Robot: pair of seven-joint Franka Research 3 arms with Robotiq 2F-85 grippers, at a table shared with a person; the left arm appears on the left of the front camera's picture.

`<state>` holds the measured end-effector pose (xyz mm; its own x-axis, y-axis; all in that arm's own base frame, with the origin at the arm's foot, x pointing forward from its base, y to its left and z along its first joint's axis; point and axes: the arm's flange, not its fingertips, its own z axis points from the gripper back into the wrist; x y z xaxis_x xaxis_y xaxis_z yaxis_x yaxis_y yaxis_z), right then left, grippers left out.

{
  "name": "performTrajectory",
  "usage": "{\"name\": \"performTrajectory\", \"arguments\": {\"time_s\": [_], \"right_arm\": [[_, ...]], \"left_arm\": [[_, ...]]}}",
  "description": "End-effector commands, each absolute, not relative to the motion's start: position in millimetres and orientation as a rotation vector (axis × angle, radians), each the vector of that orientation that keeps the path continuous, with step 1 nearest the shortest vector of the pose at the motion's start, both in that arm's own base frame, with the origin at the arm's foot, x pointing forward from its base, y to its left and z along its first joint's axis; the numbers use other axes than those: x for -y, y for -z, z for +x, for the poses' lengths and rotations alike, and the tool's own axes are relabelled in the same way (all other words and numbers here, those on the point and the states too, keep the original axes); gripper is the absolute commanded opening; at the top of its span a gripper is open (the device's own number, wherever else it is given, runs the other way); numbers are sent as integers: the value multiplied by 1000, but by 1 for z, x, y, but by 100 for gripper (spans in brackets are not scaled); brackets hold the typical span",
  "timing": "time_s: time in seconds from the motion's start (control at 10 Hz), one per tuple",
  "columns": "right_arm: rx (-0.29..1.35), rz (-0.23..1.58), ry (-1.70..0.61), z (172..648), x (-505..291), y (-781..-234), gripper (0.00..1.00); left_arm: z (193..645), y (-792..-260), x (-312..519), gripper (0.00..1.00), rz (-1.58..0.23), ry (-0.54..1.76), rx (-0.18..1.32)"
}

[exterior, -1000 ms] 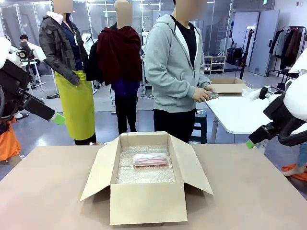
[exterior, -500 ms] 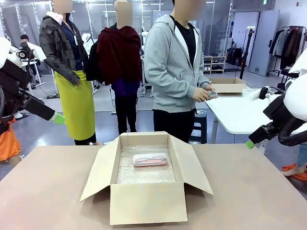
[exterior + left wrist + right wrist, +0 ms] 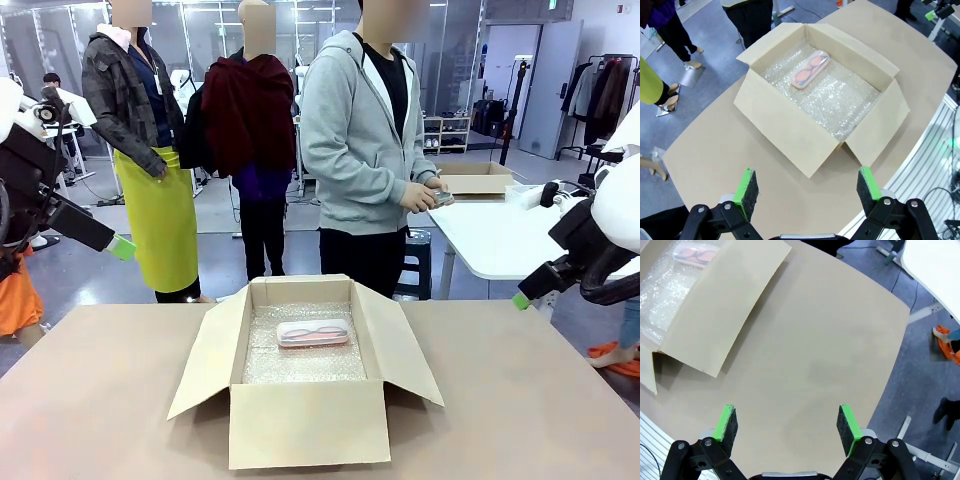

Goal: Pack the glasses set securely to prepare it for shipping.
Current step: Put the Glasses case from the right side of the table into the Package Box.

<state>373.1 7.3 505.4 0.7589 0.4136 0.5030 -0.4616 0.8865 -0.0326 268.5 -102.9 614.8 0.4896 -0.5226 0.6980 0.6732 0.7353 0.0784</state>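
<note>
Glasses case (image 3: 313, 333), the pale pink one, lies flat on the bubble wrap (image 3: 300, 368) lining the open cardboard box (image 3: 308, 428), toward the box's far wall. The box sits mid-bench (image 3: 100, 400), close to the near edge. Nothing has shifted over the last second: case, flaps and both arms stay put. Left end effector (image 3: 806, 177) hangs released, jaws wide, high by the bench's left edge; right end effector (image 3: 785, 415) is likewise released and empty above the right side. Beyond the far edge a person's hands (image 3: 425, 192) hold something too small to identify. Likely the robot waits: one case is packed and the flaps are not yet closed.
</note>
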Motion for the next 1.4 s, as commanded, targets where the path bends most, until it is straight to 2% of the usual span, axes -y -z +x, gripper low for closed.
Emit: {"name": "performTrajectory", "arguments": {"time_s": [0.0, 1.3], "right_arm": [[521, 96, -480, 373, -7, -505, 100], [521, 96, -480, 373, -7, -505, 100]], "left_arm": [[268, -616, 101, 100, -221, 738, 771], [268, -616, 101, 100, -221, 738, 771]]}}
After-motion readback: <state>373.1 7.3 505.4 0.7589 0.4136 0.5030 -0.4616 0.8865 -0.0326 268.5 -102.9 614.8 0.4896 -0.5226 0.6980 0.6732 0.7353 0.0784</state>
